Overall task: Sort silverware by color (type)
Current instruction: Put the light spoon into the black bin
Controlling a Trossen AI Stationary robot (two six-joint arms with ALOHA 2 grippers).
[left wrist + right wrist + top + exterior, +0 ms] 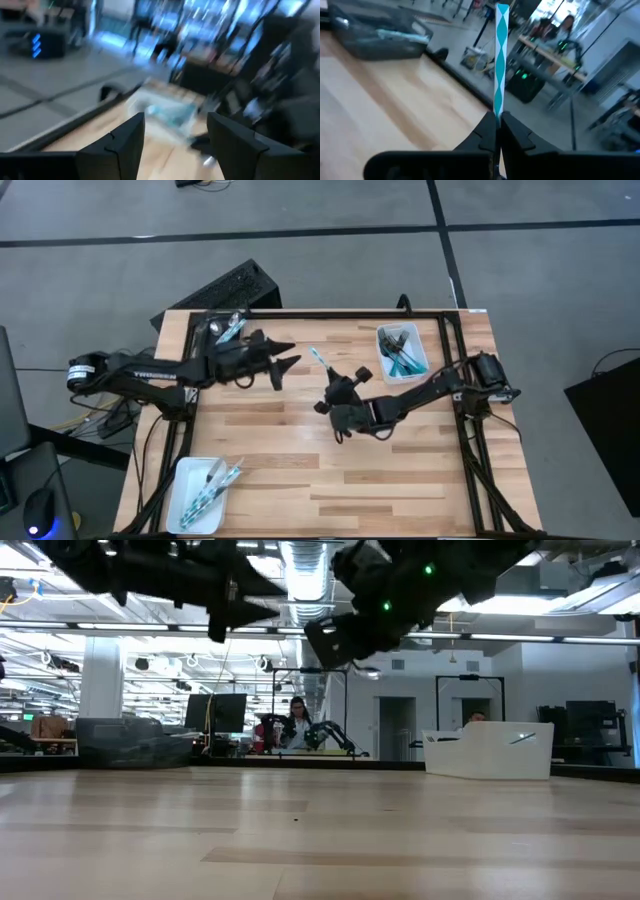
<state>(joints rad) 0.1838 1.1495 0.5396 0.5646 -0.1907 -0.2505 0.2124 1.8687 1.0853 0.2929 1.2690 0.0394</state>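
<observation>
The wooden tabletop (pixel 300 470) fills the high view, framed by a dark rail, with both arms reaching in over its far half. The left arm comes in from the left edge, and the left gripper (pixel 288 358) hangs above the tabletop near the far-left corner with its fingers (pixel 127 137) about half open and nothing between them. The right arm stretches in from the right edge toward the middle of the tabletop. The right gripper (pixel 497 120) has its fingers (pixel 517 132) pressed together on the lower end of one piece of silverware (pixel 499 55), whose slim teal-and-white handle stands up and away from the fingertips; in the high view this piece (pixel 320 360) points from the gripper toward the far edge, lifted off the wood.

At the far-left corner sits a dark grey bin (pixel 215 328) with a few teal-handled pieces in it. A white tray (pixel 384 340) near the far-right corner holds several teal-handled pieces lying together. A second white tray (pixel 188 480) at the near-left corner holds a few more. In the low view a person sits in the room well beyond the table.
</observation>
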